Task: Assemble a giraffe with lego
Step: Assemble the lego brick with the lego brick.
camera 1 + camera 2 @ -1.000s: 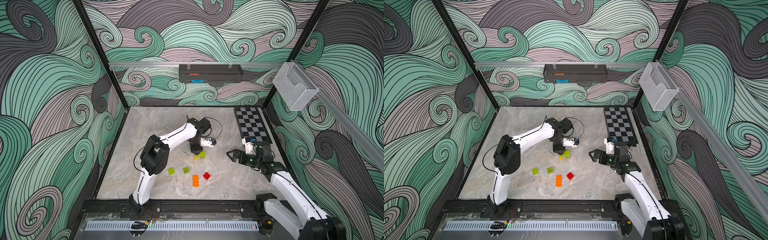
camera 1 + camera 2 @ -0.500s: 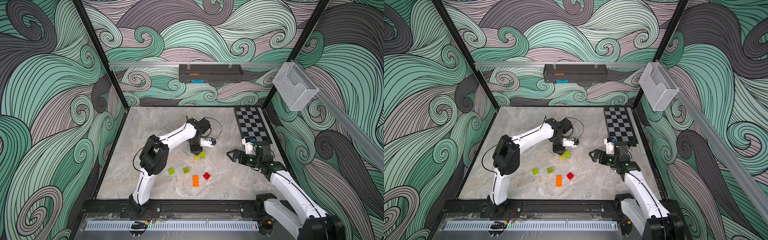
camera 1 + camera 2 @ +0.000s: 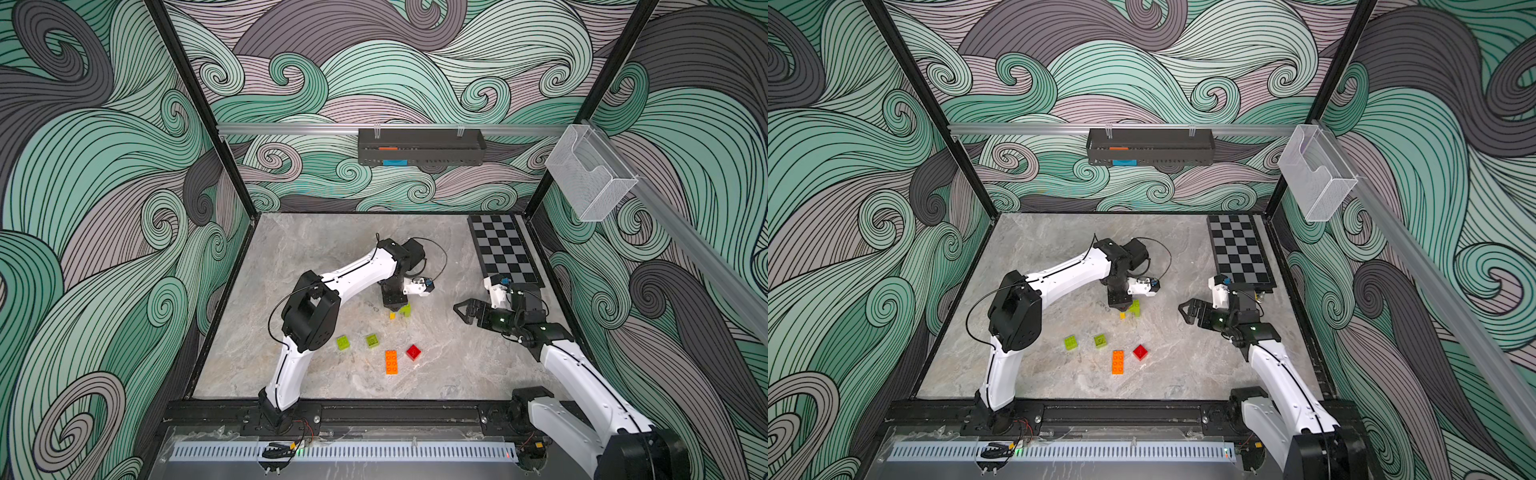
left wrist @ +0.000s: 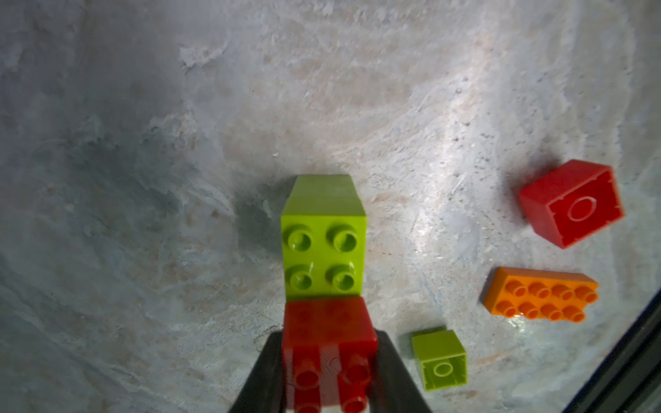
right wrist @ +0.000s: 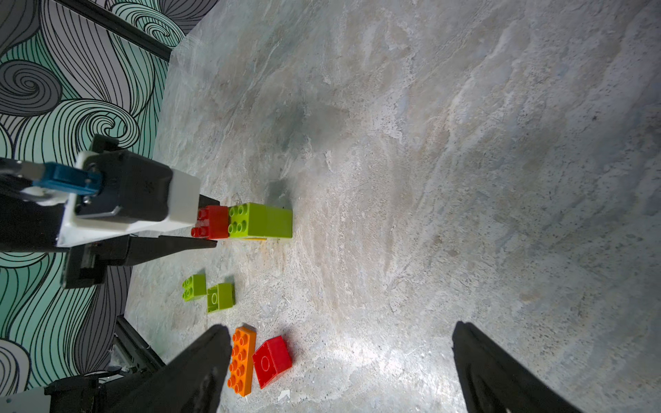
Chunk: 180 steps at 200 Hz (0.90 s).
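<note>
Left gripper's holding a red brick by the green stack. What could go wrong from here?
1. The red studded plastic brick in the left gripper looks over the studs at one end of the lime green brick stack; pressing may miss.
2. The stack seems to rest on a small yellow brick, and the open right gripper is apart from it, so a push could tip it.
3. The loose red brick lies hollow side showing; it likely needs turning.

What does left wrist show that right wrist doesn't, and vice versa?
Left wrist only: left gripper, both fingers touching the held red brick. Right wrist only: a yellow brick sliver beside the green brick, a second loose green brick showing studs, the open right gripper. Both: held red brick against green brick, orange brick, loose red brick, loose green brick showing its hollow side.
</note>
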Each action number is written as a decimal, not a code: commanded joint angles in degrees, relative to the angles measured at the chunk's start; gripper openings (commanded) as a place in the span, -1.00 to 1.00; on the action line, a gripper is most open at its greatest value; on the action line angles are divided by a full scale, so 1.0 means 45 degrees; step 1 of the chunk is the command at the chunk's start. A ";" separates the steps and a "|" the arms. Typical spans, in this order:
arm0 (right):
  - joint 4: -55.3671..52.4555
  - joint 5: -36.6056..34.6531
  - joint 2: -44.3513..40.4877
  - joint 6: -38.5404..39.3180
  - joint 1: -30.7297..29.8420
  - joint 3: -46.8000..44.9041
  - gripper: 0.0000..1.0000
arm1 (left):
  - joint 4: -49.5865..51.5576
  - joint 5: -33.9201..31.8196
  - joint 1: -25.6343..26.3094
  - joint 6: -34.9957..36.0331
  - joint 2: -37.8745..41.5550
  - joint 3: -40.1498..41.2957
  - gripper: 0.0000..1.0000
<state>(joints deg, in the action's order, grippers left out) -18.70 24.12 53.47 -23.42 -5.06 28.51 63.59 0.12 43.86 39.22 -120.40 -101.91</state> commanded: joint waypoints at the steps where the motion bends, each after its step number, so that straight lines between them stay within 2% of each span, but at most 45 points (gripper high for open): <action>1: -0.0038 0.0070 0.0089 0.0126 0.0112 -0.0067 0.98 | -0.1127 -0.0982 0.0118 0.0288 -0.0232 0.1095 -1.00; 44: -0.0024 0.0114 0.0109 0.0116 0.0126 -0.0067 0.98 | -0.1143 -0.0332 0.0140 0.0473 -0.0566 0.1156 -1.00; 81: 0.0015 0.0262 0.0148 0.0090 0.0148 -0.0055 0.98 | 0.0903 0.0621 0.0079 0.0659 -0.1784 -0.0169 -1.00; 135: 0.0034 0.0380 0.0147 0.0068 0.0165 -0.0051 0.98 | 0.1430 0.0286 0.0000 0.0580 -0.2463 -0.0629 -0.98; 153: 0.0034 0.0439 0.0129 0.0048 0.0163 -0.0013 0.98 | 0.1493 0.0159 0.0000 0.0595 -0.2465 -0.0856 -0.78; 180: 0.0017 0.0548 -0.0011 -0.0009 0.0167 0.0016 0.98 | 0.1183 -0.0036 0.0000 0.0688 -0.2076 -0.0996 -0.23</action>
<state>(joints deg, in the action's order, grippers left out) -18.68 25.19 54.15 -23.31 -4.73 28.51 68.36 1.10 43.75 41.50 -125.08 -108.79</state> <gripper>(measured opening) 0.992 0.338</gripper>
